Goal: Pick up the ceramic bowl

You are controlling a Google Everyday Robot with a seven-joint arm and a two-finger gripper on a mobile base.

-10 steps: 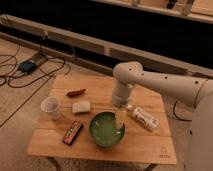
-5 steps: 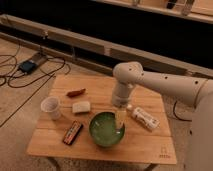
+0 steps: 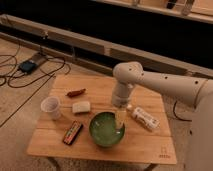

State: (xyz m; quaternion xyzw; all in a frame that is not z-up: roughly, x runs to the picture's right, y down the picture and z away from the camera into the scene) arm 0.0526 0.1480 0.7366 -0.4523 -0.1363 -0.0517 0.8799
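The white arm (image 3: 165, 82) reaches in from three o'clock and bends at its elbow. Its end effector (image 3: 120, 118) points down toward six o'clock.

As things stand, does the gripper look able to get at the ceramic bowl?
Probably yes. The gripper hangs right over the rim of the ceramic bowl on the arm's side, with only a pale yellowish item between them; the white bottle beside it does not seem to block the way.
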